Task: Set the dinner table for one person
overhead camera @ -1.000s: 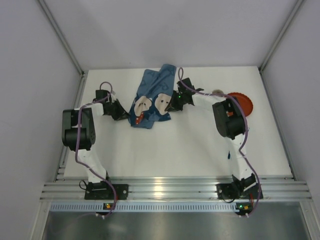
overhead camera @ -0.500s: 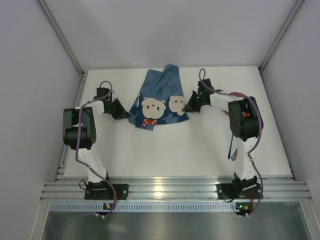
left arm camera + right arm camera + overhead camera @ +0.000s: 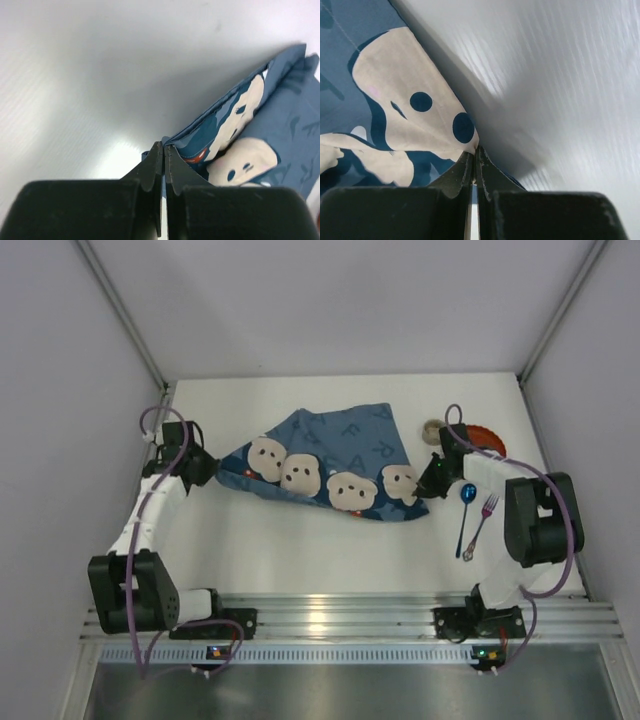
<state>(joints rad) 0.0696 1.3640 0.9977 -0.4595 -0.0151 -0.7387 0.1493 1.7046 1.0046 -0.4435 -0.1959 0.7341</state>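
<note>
Two grippers hold one cloth. The left gripper (image 3: 205,468) is clamped on the left corner of the blue placemat (image 3: 330,455), and the right gripper (image 3: 432,480) is clamped on its right corner; both pairs of jaws are pinched down to a sliver on fabric.

Change over the last second: the placemat was a narrow, bunched bundle between arms held close together. The arms have since swung apart, and the near edge now runs taut from corner to corner, showing a full row of four printed faces. By judgement, the spreading step is nearly complete; lowering the cloth flat onto the dinner table (image 3: 330,550) remains.

The dinner table lies directly beneath the placemat and extends well beyond it on every side.

View differences:
- Top view only: a spoon (image 3: 466,510) and a fork (image 3: 482,518) lie just right of the placemat, with a red plate (image 3: 490,445) and a small cup (image 3: 433,427) beyond its right corner.
- Left wrist view only: the left gripper (image 3: 163,147) grips a folded, doubled corner of the placemat (image 3: 280,115).
- Right wrist view only: the right gripper (image 3: 474,150) bites the very tip of the placemat (image 3: 395,90), and a shadow on the table (image 3: 560,75) suggests that corner is close to it.
</note>
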